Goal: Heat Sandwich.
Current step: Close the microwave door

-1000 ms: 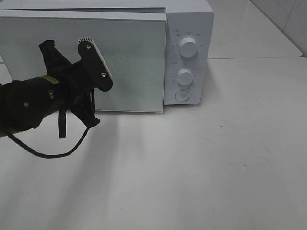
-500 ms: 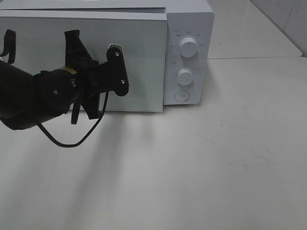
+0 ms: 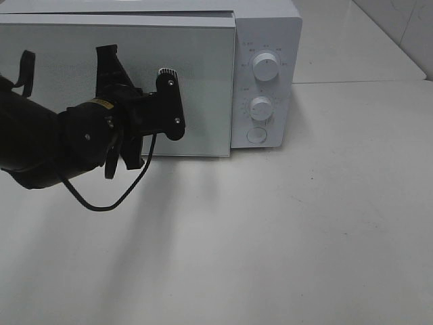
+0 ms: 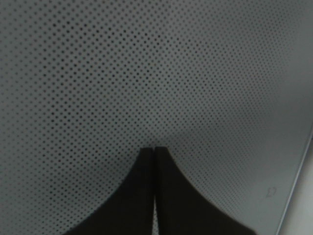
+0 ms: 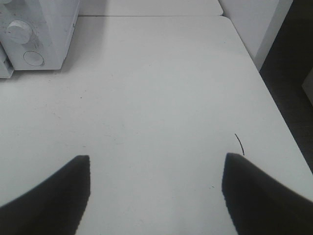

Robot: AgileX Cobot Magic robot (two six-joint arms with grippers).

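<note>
A white table [image 3: 304,223] fills most of the overhead view. At its back stands a white microwave [image 3: 270,27] with its wide, grey, dot-patterned door [image 3: 196,74] slightly open. Where the sandwich is cannot be told; no view shows it, and the door cannot be seen through. The black left arm [image 3: 40,142] reaches in from the left and blocks the lower left of the door. The left gripper [image 4: 155,151] is clenched with its fingers pressed together on nothing, its tip very near the door; whether it touches is unclear. The right gripper [image 5: 157,159] shows only in its own wrist view, fingers spread wide and empty above bare table, well to the right of the microwave. On the microwave's control panel are an upper knob [image 3: 265,66], a lower knob [image 3: 261,107] and a round button [image 3: 256,135] beneath them. The grey print ringing the knobs is too small to read. A black cable [image 3: 108,200] loops below the arm. A small yellow label [image 3: 101,103] on the arm is also illegible.
</note>
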